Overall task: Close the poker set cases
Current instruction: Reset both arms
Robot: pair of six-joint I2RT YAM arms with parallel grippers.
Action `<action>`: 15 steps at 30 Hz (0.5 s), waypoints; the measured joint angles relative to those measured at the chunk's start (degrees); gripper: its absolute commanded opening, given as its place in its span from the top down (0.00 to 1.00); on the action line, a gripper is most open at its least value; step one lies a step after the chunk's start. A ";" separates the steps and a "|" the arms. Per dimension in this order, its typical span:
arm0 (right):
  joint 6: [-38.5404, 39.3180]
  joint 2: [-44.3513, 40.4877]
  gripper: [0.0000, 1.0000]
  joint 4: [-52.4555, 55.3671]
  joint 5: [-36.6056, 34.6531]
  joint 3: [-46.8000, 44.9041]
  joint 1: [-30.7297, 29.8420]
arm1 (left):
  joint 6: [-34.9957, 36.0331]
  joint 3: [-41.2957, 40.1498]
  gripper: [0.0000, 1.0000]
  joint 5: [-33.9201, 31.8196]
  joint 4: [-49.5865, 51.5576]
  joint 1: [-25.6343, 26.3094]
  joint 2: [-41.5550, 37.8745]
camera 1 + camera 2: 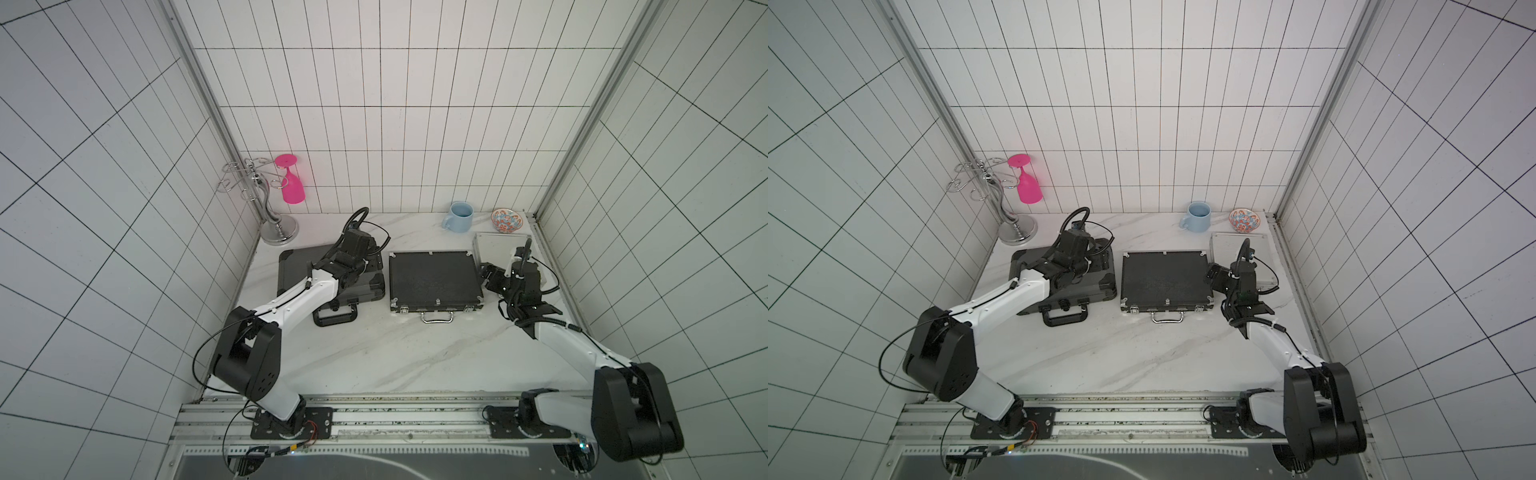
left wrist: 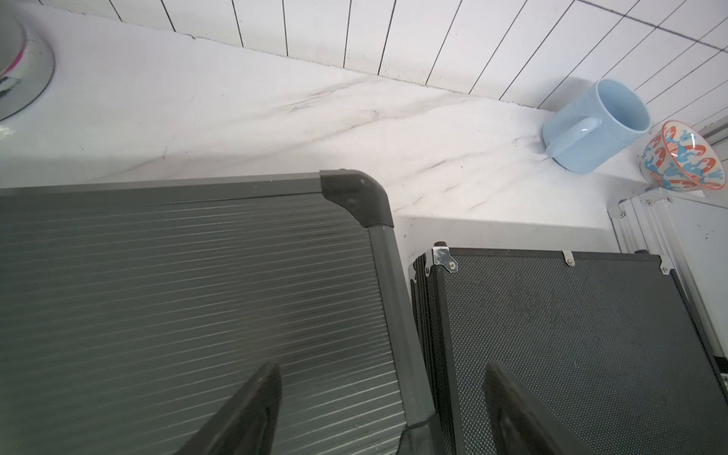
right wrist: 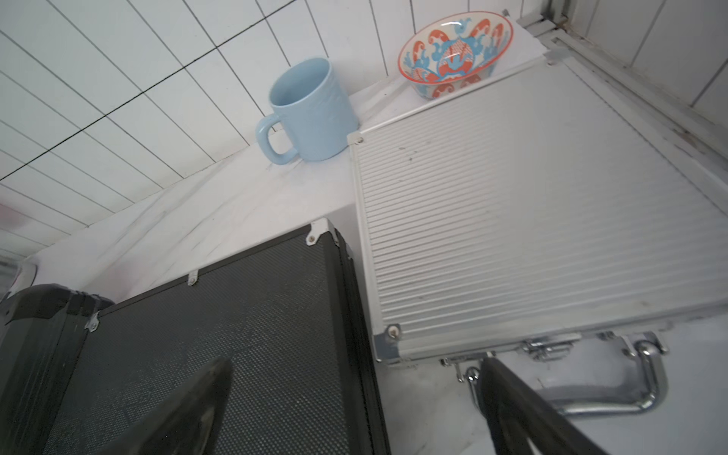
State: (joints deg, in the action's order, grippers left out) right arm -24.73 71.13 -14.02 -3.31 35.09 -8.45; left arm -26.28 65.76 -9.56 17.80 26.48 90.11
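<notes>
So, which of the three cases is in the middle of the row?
The black case with the pebbled lid; the dark-grey ribbed case and the small silver case flank it.

A mock kitchen corner in a robot lab. White tiled walls [image 1: 374, 124] enclose a marble tabletop [image 1: 415, 357] with mug [image 1: 459, 217], bowl [image 1: 506, 219] and glass rack [image 1: 280, 230]; an aluminium rail [image 1: 395, 419] carries two robot arms [image 1: 299, 295].

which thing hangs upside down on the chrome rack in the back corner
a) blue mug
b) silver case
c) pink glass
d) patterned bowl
c: the pink glass hangs foot-up from the chrome rack, while the blue mug and patterned bowl stand on the counter.
</notes>
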 measured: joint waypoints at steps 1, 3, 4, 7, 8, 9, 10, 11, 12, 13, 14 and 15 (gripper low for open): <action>0.85 0.24 0.00 0.09 0.00 0.72 -0.44 | 0.20 -0.28 0.03 -0.02 -0.17 -0.57 -0.52; 2.34 0.28 0.00 0.09 0.00 1.31 -0.68 | 0.00 -1.46 0.03 -0.48 -1.18 -1.84 -1.92; 3.17 0.26 0.00 0.11 0.00 1.46 -0.70 | 0.07 -2.29 0.03 -1.07 -1.77 -2.49 -2.84; 4.94 0.15 0.00 0.76 -0.02 1.64 -0.72 | 0.15 -4.96 0.03 -3.02 -3.43 -4.20 -5.66; 5.40 0.04 0.00 0.98 -0.07 1.73 -0.72 | 0.20 -5.77 0.03 -3.69 -3.93 -4.61 -6.58; 5.79 -0.11 0.00 1.09 -0.17 1.73 -0.72 | 0.26 -6.64 0.02 -4.59 -4.52 -4.92 -7.58; 6.16 -0.28 0.00 1.18 -0.26 1.73 -0.72 | 0.42 -7.45 0.03 -5.49 -5.33 -5.05 -8.44; 6.45 -0.37 0.00 1.27 -0.39 1.81 -0.72 | 0.52 -8.17 0.03 -6.43 -6.12 -5.05 -9.25; 6.84 -0.37 0.00 1.49 -0.63 2.03 -0.70 | 0.72 -8.81 0.03 -7.78 -6.88 -5.07 -10.05; 7.21 -0.37 0.00 1.70 -0.83 2.25 -0.72 | 0.87 -9.31 0.03 -9.20 -7.45 -5.14 -10.71; 7.54 -0.37 0.00 2.12 -0.98 2.51 -0.70 | 1.07 -9.70 0.03 -10.64 -8.07 -5.20 -11.28; 7.87 -0.35 0.00 2.64 -1.09 2.93 -0.70 | 1.22 -10.03 0.03 -11.61 -8.66 -5.27 -11.67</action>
State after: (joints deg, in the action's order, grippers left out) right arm -16.86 70.78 -11.38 -4.40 38.02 -9.15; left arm -25.06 55.72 -21.17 9.15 21.21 78.43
